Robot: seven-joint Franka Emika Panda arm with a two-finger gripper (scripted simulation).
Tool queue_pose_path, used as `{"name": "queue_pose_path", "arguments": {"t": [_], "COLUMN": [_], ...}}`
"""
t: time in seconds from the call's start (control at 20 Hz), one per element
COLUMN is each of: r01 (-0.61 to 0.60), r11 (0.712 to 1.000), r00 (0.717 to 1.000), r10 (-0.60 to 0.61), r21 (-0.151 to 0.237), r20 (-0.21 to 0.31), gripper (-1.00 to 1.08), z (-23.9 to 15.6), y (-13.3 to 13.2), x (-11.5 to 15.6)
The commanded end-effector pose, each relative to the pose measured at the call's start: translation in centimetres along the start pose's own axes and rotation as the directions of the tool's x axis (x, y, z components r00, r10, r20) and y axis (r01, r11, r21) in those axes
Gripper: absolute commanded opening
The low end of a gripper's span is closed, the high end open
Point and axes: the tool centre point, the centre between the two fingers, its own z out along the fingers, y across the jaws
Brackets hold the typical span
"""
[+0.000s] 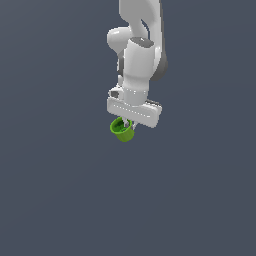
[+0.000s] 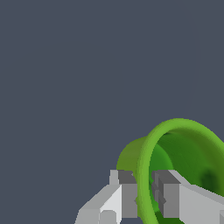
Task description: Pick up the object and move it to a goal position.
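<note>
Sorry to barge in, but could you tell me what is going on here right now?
A white robot arm has hold of a small green cup. The wrist view shows the gripper pinching the cup's rim, with one finger outside the wall and the other inside. In the exterior view the cup sits tilted just under the hand. No goal marker shows.

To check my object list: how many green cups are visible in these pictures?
1. The green cup hangs tilted in the end effector, whose fingers pinch its rim wall. No other cup shows in either view.
</note>
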Motion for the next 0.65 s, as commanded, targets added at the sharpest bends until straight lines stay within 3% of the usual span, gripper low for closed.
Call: {"name": "queue_pose_path", "arguments": {"t": [0.0, 0.6], "r01": [0.0, 0.001], "r11": [1.0, 1.0], "r00": [1.0, 1.0], "r10": [0.0, -0.001], "r21": [0.0, -0.002], "r20": [-0.002, -0.003], "gripper": [-1.0, -1.0], "z": [-1.8, -5.4], "y": [-0.1, -0.4], "x": [-0.2, -0.8]}}
